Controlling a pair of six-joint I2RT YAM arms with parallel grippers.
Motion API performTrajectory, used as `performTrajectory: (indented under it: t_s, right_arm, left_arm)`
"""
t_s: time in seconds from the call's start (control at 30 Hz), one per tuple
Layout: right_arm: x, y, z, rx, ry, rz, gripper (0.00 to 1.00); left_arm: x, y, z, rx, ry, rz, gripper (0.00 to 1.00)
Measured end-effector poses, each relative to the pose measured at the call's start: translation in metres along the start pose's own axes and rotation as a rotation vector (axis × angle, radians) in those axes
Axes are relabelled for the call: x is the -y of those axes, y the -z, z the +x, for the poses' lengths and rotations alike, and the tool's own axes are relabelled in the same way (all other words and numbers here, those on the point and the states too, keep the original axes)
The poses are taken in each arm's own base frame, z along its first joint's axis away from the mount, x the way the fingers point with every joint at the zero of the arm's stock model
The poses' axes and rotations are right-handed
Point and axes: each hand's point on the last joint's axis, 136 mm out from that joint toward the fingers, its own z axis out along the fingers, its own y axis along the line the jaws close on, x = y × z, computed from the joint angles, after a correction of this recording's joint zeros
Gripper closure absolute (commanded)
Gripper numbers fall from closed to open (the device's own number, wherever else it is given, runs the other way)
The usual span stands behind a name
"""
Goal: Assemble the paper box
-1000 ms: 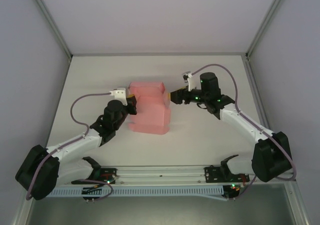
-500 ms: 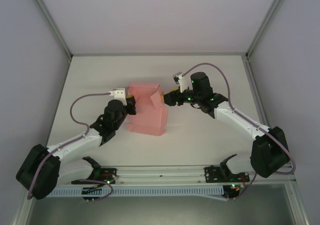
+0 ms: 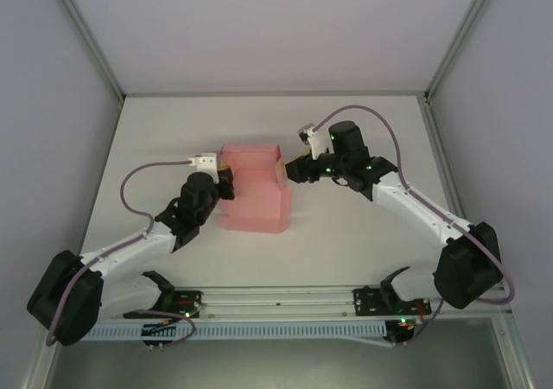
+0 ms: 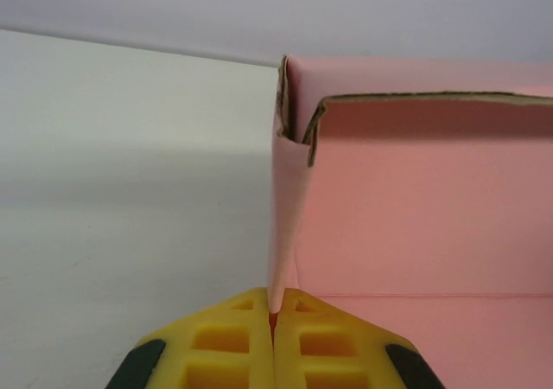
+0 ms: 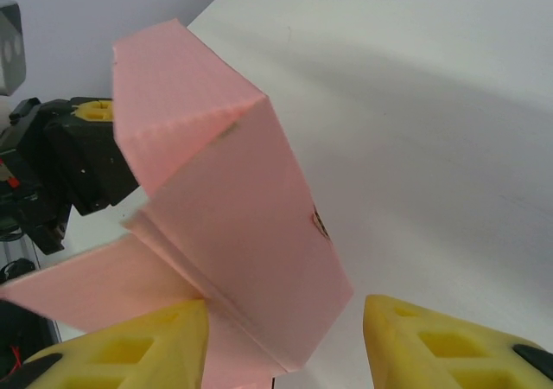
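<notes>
Held above the desk (image 3: pixel 363 233), the pink paper box (image 3: pixel 253 190) has its right flap newly lifted (walls forming); left end effector (image 4: pixel 275 309) pinches the left wall, right end effector (image 5: pixel 285 309) gapes open around it.

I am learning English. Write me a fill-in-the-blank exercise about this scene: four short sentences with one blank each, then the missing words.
1. The partly folded paper box of thin card is pale ___ in colour.
2. The left gripper is ___ on a side wall of the paper box.
3. The right gripper has its jaws ___, with part of the paper box between them.
4. The paper box is held above the flat white table, ___ the two grippers.

Missing words: pink; shut; open; between
</notes>
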Motion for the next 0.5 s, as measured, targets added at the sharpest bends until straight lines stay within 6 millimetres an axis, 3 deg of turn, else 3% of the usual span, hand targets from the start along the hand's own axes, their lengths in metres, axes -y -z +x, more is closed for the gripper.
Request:
performTrajectory:
  t_s: [0.2, 0.5]
  right_arm:
    - [-0.006, 0.003, -0.004, -0.021, 0.041, -0.02, 0.49]
    - [-0.005, -0.023, 0.007, -0.074, 0.03, -0.087, 0.49]
  left_arm:
    - [0.001, 0.004, -0.006, 0.016, -0.011, 0.005, 1.0]
    - [0.002, 0.003, -0.004, 0.008, -0.013, 0.01, 1.0]
